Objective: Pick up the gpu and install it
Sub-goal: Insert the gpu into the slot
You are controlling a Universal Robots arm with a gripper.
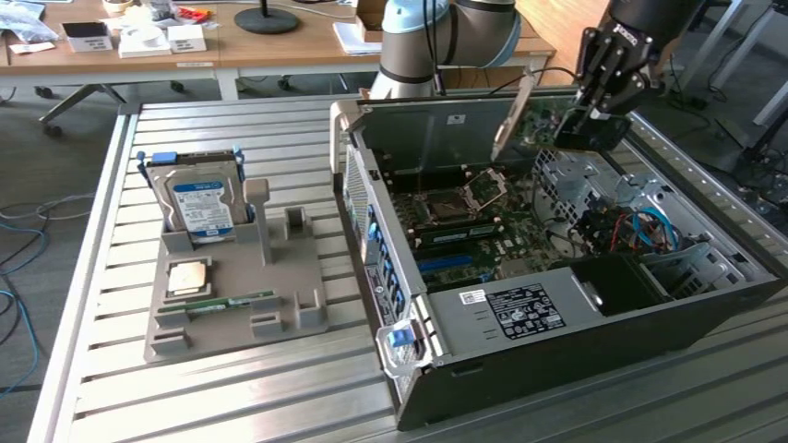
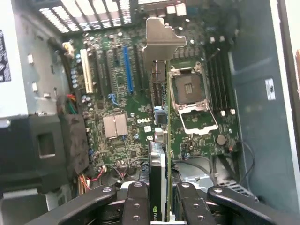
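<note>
Clamped in a narrow grip by the black-fingered tool [image 1: 577, 138] at the end of the arm: the gpu [image 1: 536, 115], a thin flat greenish-tan card with one dark face and a silvery metal end bracket [image 2: 161, 40]. Held in the air, tilted, over the far side of the open dark tower computer case [image 1: 555, 369], clear of the green motherboard [image 2: 136, 140] inside and not seated in any slot. From the wrist view, seen edge-on between the two fingers [image 2: 136, 201], bracket end pointing away from the tool, lined up over the board between the long blue slot [image 2: 125, 68] and the open silver processor socket [image 2: 190, 86]; a long white slot [image 2: 86, 70] further off beyond the blue one. Well apart, toward the exterior view's left, on the ribbed metal counter [image 1: 246, 397]: a grey moulded holder [image 1: 277, 277] carrying an upright silver hard drive with a blue label [image 1: 203, 203], a square silver processor chip [image 1: 187, 275] lying flat and a slim green memory stick [image 1: 234, 303] just beside it
</note>
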